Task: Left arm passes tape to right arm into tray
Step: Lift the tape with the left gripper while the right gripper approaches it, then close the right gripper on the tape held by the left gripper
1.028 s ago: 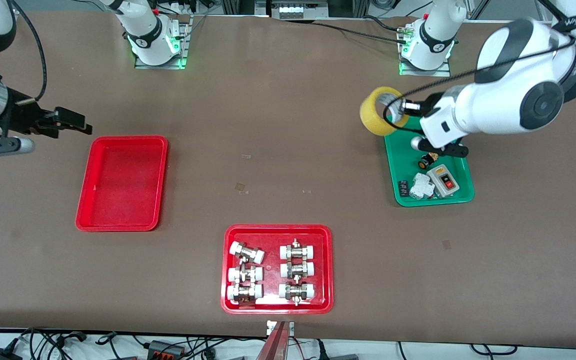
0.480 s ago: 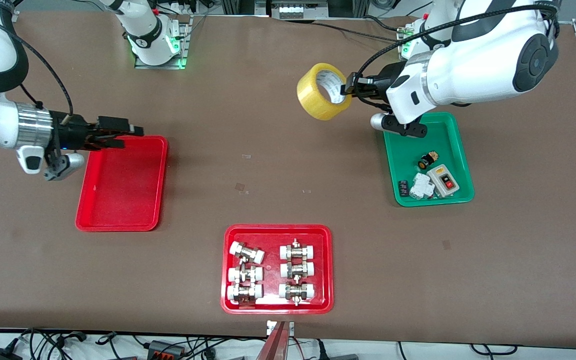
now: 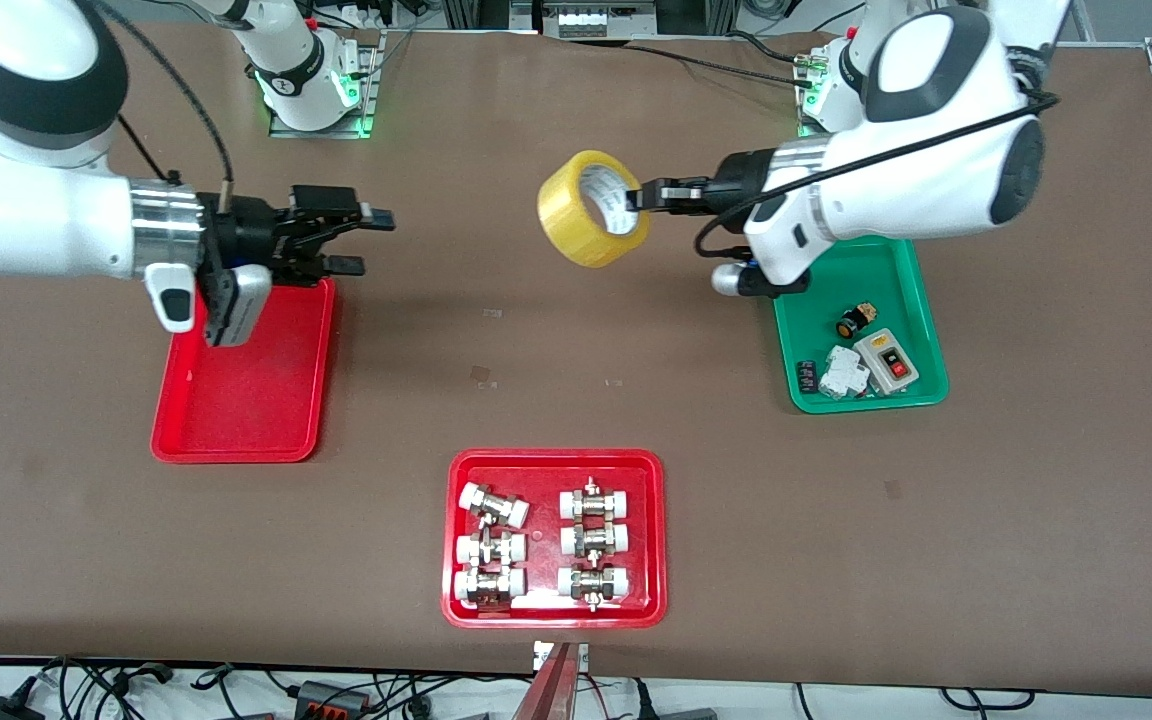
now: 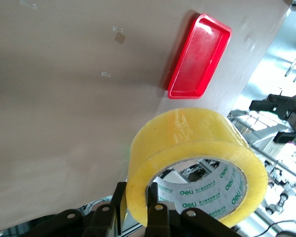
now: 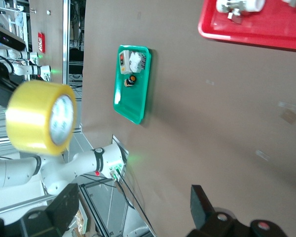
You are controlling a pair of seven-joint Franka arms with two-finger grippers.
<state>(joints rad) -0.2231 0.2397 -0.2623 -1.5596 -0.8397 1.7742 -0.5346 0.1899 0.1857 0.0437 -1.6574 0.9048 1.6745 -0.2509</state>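
My left gripper (image 3: 642, 197) is shut on the wall of the yellow tape roll (image 3: 591, 208) and holds it in the air over the middle of the table. In the left wrist view its fingers (image 4: 138, 202) pinch the tape (image 4: 187, 143), one inside the core and one outside. My right gripper (image 3: 361, 240) is open and empty, over the plain red tray's (image 3: 246, 400) corner, pointing at the tape with a gap between them. The right wrist view shows its open jaws (image 5: 133, 207) and the tape (image 5: 39, 118) ahead. The plain red tray (image 4: 200, 57) holds nothing.
A green tray (image 3: 861, 330) with small switch parts lies toward the left arm's end. A red tray (image 3: 556, 540) of white-capped metal fittings lies nearest the front camera. Both arm bases stand along the table's edge farthest from that camera.
My left arm has carried the tape from over the green tray toward the table's middle. My right arm has swung in from its end toward the tape, gripper still open.
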